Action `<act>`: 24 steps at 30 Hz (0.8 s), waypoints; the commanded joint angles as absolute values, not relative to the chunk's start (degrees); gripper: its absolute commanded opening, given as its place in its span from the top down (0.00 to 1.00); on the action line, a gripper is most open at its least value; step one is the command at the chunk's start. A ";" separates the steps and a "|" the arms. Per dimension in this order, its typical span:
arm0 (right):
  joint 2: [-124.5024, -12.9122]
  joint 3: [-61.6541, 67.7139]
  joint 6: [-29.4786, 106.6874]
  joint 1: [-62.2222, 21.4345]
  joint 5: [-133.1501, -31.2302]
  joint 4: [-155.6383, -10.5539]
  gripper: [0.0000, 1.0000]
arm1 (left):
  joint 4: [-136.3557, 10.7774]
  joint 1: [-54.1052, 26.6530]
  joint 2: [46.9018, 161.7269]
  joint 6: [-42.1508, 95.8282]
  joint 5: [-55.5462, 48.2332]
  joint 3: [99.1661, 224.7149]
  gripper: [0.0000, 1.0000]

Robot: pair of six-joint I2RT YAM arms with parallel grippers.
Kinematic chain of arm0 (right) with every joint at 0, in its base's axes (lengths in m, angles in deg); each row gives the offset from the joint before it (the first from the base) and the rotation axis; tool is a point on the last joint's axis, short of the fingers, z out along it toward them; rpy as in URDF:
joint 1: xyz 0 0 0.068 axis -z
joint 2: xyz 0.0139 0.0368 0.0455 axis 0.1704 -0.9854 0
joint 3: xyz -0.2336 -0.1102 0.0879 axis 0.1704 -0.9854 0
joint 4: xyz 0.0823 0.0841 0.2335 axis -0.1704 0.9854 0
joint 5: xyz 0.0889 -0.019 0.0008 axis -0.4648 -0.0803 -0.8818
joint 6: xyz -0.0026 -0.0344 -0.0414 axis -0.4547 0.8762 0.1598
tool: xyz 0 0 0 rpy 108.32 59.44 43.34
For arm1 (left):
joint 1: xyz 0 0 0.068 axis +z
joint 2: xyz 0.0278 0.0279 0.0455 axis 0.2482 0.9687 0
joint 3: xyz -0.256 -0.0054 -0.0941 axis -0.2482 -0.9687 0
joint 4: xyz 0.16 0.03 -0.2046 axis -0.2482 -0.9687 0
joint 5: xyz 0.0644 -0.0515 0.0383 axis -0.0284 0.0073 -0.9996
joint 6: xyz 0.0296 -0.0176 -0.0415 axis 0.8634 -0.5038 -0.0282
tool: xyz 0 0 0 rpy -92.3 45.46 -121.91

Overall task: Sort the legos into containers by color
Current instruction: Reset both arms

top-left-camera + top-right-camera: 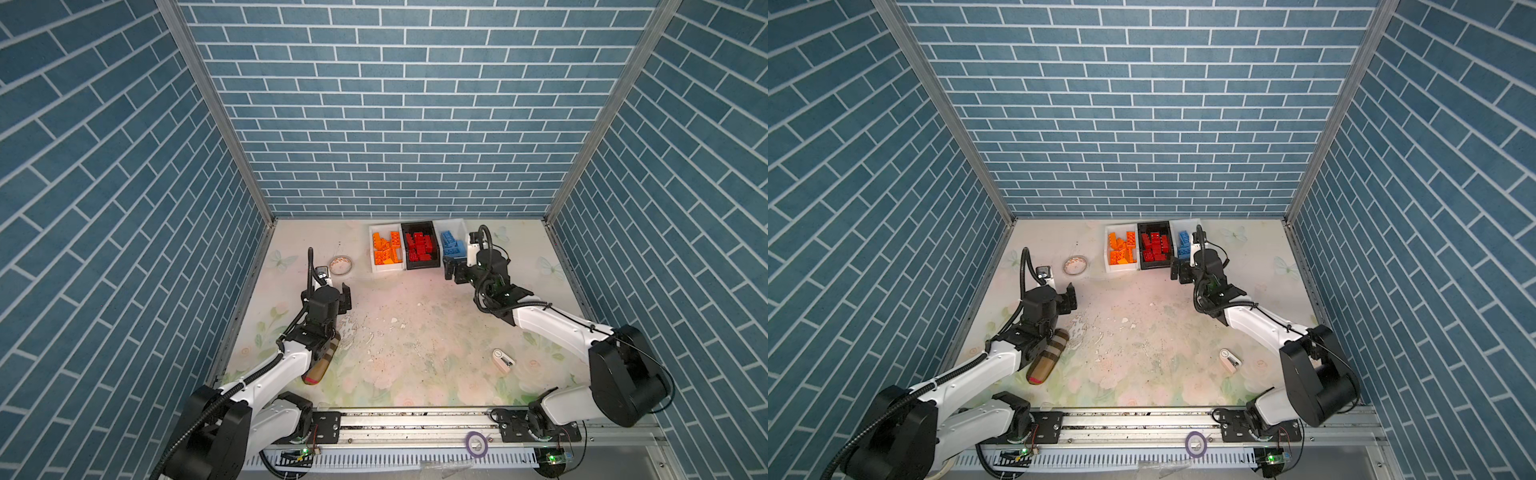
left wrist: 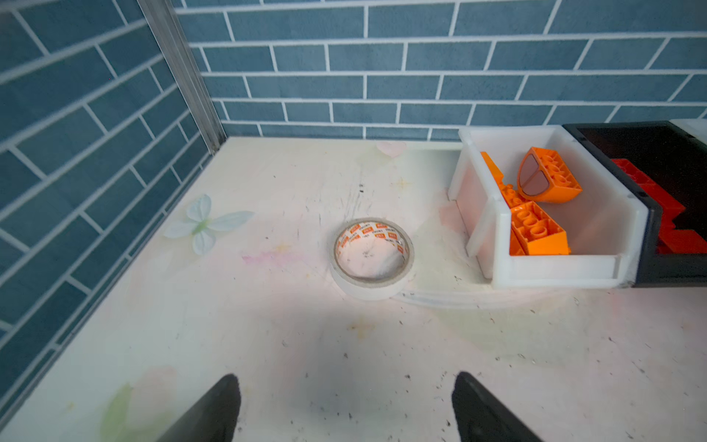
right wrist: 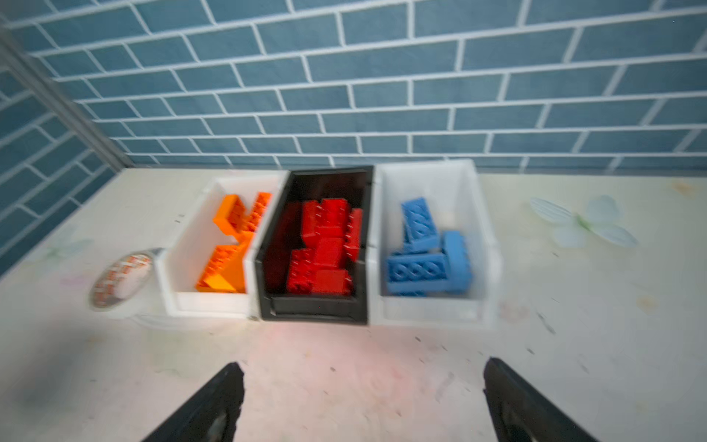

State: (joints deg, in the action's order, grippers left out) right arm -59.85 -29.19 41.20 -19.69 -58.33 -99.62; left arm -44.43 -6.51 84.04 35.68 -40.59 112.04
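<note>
A: Status check, biggest item down. Table (image 1: 415, 332)?
B: No loose brick shows on its open surface in both top views, only worn flecks and scuffs. The patches under the two arms are hidden, so I judge it free of bricks but cannot prove it.
A: Containers (image 3: 311, 308)?
B: Three in a row against the far edge, a little right of its middle, walls touching: white, black, white.
A: Grippers?
B: Left gripper (image 2: 345, 377) hovers over bare table toward the left edge, jaws spread, nothing between them. Right gripper (image 3: 363, 363) hangs just in front of the row, nearest the end with the blue bricks, jaws spread wide and empty. Its wrist view is blurred.
A: Clutter?
B: Plaid pouch (image 1: 1047, 358) lies near the left edge, partly under the left arm. Tape roll (image 2: 363, 289) lies just beside the outer wall of the row's left end. White gadget (image 1: 503, 360) lies toward the near right corner. None of it needs sorting.
A: Legos?
B: Orange legos (image 1: 386, 249) in the left white one, red legos (image 1: 422, 247) in the black, blue legos (image 3: 421, 264) in the right white. No mixed colour visible. Judgement: sorting looks complete, and nothing is left but backing the arms away
</note>
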 commanded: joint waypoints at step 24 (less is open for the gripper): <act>-59.47 -66.56 58.13 3.39 -54.91 -157.22 0.06 | 4.47 7.42 107.30 46.29 -28.93 101.76 0.12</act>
State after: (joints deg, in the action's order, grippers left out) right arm -56.44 -66.87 56.09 3.20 -52.26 -144.49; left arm 1.37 6.45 107.36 47.26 -29.89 99.71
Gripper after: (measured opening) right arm 0.945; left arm 0.885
